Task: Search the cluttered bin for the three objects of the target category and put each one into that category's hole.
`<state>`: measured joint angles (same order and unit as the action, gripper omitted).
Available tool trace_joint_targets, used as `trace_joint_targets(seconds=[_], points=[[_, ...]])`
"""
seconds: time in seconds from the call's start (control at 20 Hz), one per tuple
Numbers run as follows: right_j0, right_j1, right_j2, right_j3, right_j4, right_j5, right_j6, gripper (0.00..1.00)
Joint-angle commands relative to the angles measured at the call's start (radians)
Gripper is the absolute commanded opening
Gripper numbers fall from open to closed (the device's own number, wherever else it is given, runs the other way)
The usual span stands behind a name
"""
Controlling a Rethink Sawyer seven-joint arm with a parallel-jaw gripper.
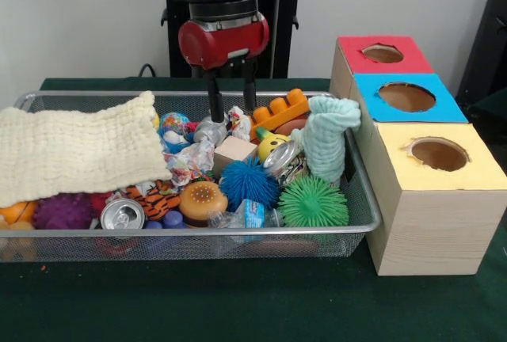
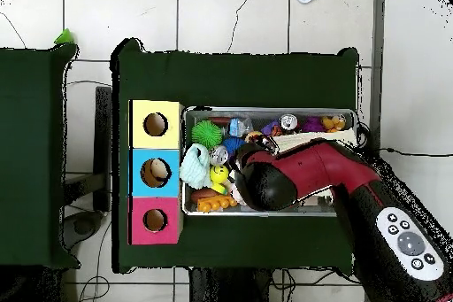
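Observation:
The wire mesh bin point(image 1: 190, 232) is full of toys and cloths; it also shows in the overhead view point(image 2: 345, 112). My gripper point(image 1: 232, 114) hangs in the bin's far middle, open, its fingers point(image 1: 215, 104) on either side of a crumpled printed white plastic wrapper. A second printed wrapper point(image 1: 187, 165) lies nearer the front, and a third printed bundle point(image 1: 173, 125) sits to the left. The yellow-surround hole point(image 1: 438, 154) is the nearest one on the wooden box point(image 1: 432, 231); it also shows overhead point(image 2: 156, 124). Overhead, the arm point(image 2: 292, 179) hides the gripper.
A cream waffle cloth point(image 1: 75, 152) drapes over the bin's left part. A mint-green cloth point(image 1: 328, 136) stands at its right end. Blue point(image 1: 249, 181) and green point(image 1: 313, 202) spiky balls, a can point(image 1: 123, 214) and a wooden cube point(image 1: 235, 152) lie around. Blue point(image 1: 406, 96) and red point(image 1: 383, 53) holes lie beyond.

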<state>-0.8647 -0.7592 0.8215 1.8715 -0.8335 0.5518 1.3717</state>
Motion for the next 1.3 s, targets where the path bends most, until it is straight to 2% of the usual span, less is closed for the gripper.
trace_joint_targets(seconds=[0.05, 0.25, 0.45, 0.9, 1.3], points=[[0.108, -0.044, -0.142, 0.173, -0.188, -0.071, 0.08, 1.0], [0.208, -0.045, -0.255, 0.19, -0.274, -0.161, 0.23, 1.0], [0.293, -0.011, -0.368, 0.168, -0.315, -0.233, 0.305, 1.0], [0.375, 0.062, -0.526, 0.113, -0.342, -0.333, 0.253, 1.0], [0.342, 0.065, -0.514, 0.1, -0.294, -0.34, 0.142, 1.0]])
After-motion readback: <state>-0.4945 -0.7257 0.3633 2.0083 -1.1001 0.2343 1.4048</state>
